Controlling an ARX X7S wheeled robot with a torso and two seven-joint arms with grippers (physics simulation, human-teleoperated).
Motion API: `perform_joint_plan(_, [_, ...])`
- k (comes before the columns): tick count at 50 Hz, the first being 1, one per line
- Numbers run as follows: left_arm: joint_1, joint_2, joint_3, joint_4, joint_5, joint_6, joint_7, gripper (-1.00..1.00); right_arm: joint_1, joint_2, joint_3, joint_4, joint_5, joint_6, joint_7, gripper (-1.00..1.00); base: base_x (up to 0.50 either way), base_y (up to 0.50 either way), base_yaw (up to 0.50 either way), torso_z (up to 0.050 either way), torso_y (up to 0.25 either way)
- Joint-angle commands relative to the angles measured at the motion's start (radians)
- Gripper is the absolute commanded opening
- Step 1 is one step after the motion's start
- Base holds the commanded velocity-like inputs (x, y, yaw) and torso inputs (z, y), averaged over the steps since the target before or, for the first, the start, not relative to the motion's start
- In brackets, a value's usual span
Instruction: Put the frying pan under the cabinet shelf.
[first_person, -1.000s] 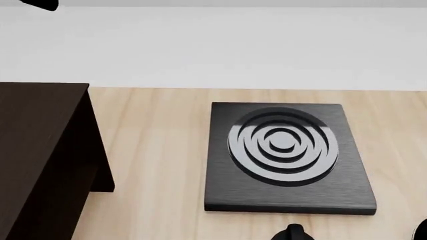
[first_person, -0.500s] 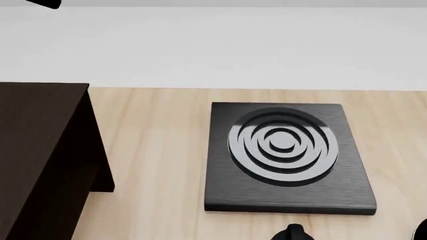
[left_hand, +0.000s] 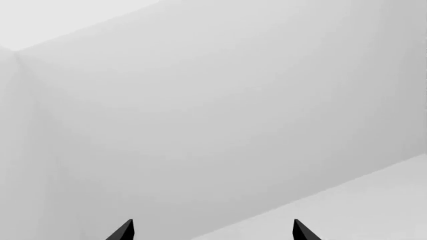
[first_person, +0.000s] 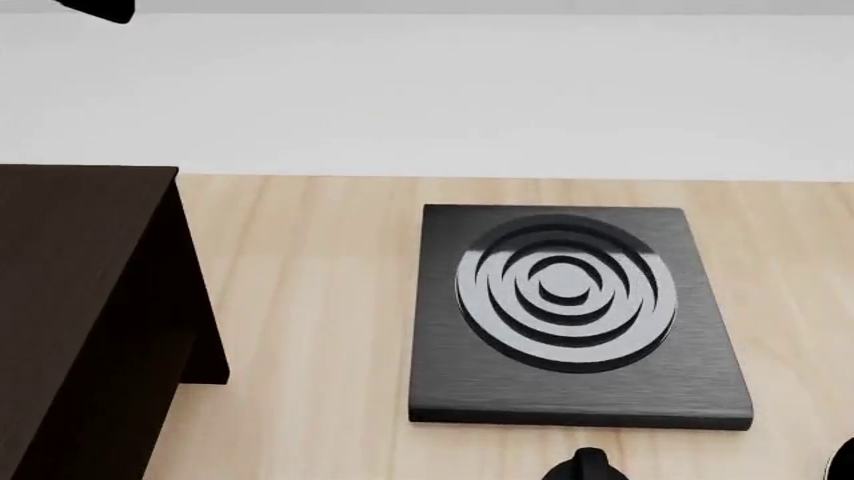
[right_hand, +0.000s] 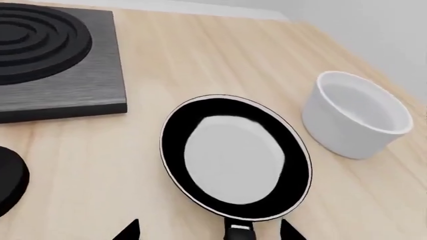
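Frying pan (right_hand: 237, 157) — on table (right_hand: 167, 65), at 12 o'clock from right gripper (right_hand: 208, 231), handle toward it; gripper spread, empty. Left gripper (left_hand: 212, 231) spread, aloft, idle. Cabinet shelf (first_person: 80, 300) — at 9 o'clock.

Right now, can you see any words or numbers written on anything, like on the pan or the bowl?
None: nothing here has writing on it.
The frying pan: no words or numbers.
The white bowl: plain.
The square black plate: only rings, no letters.
The cabinet shelf: plain dark wood, no label.
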Motion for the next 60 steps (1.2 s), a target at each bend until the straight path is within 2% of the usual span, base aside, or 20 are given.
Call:
perform_joint_plan(1, [-0.002,-0.002,-0.001,0.005,-0.006,-0.006,-0.004,1.00,-0.033,-0.017,0.039,0.050,-0.004,-0.040,-0.026,1.00,0.00,0.00,0.00,0.000,0.000])
perform_joint_plan(13, [-0.001,0.002,0.007,-0.002,-0.008,-0.001,-0.009,1.00,-0.052,-0.031,0.058,0.138,-0.026,-0.103,-0.062,1.00,0.00,0.00,0.00,0.000,0.000])
perform_joint_plan(27, [-0.007,0.006,0.013,-0.008,-0.011,0.001,-0.015,1.00,-0.032,-0.041,-0.004,0.342,-0.099,-0.240,-0.136,1.00,0.00,0.00,0.00,0.000,0.000])
perform_joint_plan(40, [-0.021,0.011,0.022,-0.013,-0.014,-0.006,-0.021,1.00,-0.028,-0.041,0.018,0.311,-0.057,-0.168,-0.112,1.00,0.00,0.00,0.00,0.000,0.000])
perform_joint_plan(60, [-0.046,0.025,0.041,-0.026,-0.019,-0.010,-0.030,1.00,-0.015,-0.038,0.009,0.406,-0.066,-0.188,-0.135,1.00,0.00,0.00,0.00,0.000,0.000])
